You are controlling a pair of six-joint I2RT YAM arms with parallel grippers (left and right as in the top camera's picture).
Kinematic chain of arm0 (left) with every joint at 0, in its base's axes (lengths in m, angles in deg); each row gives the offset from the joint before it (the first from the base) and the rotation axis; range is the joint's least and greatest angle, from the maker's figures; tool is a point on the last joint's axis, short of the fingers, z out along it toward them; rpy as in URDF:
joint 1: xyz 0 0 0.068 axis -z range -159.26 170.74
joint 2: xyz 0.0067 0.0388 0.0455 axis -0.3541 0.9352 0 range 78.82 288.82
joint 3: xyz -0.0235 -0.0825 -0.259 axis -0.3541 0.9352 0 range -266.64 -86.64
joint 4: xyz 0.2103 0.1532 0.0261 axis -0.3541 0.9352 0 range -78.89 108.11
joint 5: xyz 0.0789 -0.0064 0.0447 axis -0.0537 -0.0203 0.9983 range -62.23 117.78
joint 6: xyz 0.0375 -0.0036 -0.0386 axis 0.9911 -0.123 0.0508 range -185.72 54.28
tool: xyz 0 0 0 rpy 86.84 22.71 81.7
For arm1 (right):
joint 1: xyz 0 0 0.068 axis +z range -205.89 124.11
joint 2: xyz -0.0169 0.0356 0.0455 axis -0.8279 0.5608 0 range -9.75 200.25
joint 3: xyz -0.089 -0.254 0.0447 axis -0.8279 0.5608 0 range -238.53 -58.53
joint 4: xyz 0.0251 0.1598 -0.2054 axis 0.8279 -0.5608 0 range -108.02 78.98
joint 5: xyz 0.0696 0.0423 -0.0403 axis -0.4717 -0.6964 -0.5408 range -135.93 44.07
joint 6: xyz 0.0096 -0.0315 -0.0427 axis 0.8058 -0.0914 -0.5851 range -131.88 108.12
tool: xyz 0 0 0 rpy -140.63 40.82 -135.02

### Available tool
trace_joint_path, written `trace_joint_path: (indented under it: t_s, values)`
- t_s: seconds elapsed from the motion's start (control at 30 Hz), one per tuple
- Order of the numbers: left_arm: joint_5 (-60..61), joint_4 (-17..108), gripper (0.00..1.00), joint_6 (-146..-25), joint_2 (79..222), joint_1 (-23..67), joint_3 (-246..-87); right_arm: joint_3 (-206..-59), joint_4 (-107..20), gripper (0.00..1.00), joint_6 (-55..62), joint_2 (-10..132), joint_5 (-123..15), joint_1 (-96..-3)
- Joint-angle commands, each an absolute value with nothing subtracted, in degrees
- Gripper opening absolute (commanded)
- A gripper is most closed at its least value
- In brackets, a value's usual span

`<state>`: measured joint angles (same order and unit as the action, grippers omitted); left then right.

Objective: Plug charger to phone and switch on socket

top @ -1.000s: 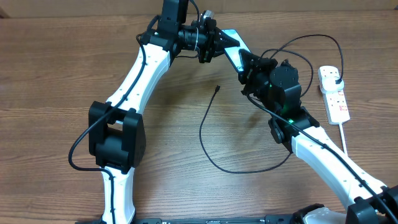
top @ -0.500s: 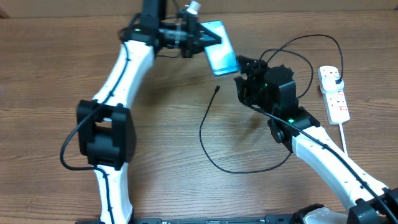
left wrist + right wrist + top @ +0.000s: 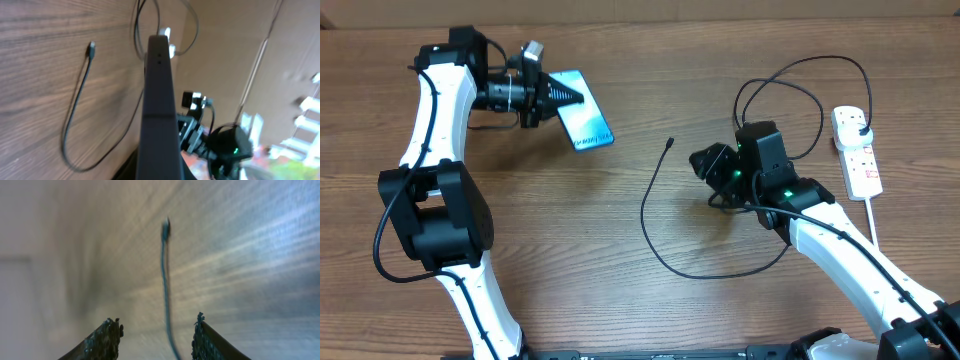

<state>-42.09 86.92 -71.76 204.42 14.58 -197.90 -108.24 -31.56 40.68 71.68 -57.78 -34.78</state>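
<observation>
Well, my left gripper pinches the probably slippery phone off the table; my right gripper is spread above the limp-looking charger lying there, best grasped just behind its connector tip

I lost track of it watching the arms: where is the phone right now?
The phone is clamped in the left gripper, upper left in the overhead view, with the loose tip of the charger off to its right.
</observation>
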Motion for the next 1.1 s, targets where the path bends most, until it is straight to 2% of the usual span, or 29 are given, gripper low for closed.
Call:
trace_joint_path:
  t_s: [0.0,0.2,0.23,0.4,0.53,0.73,1.07]
  values:
    - [-41.9,94.2,0.04,-51.6,204.0,15.0,-198.8,-110.8,-35.1,0.48,33.3,71.4,-62.2,-34.7]
    - [-43.2,103.8,0.04,-42.0,204.0,14.9,-199.1,-122.2,-48.1,0.47,31.1,72.7,-61.2,-34.7]
    - [-43.7,104.4,0.04,-41.5,204.0,14.7,-199.3,-124.8,-50.6,0.45,31.1,73.7,-61.0,-34.7]
    - [-44.1,107.9,0.04,-41.5,203.9,13.3,-204.6,-137.6,-60.3,0.43,30.0,81.2,-61.0,-34.7]
    - [-43.9,107.9,0.04,-44.4,203.4,13.3,-210.1,-144.7,-63.5,0.43,30.7,87.8,-61.0,-34.7]
    - [-44.8,107.8,0.04,-50.8,203.2,13.4,-215.5,-147.9,-61.9,0.41,36.4,96.8,-61.5,-34.7]
    - [-45.2,107.7,0.04,-50.8,203.2,13.4,-215.5,-147.8,-54.4,0.40,40.3,104.5,-62.8,-34.3]
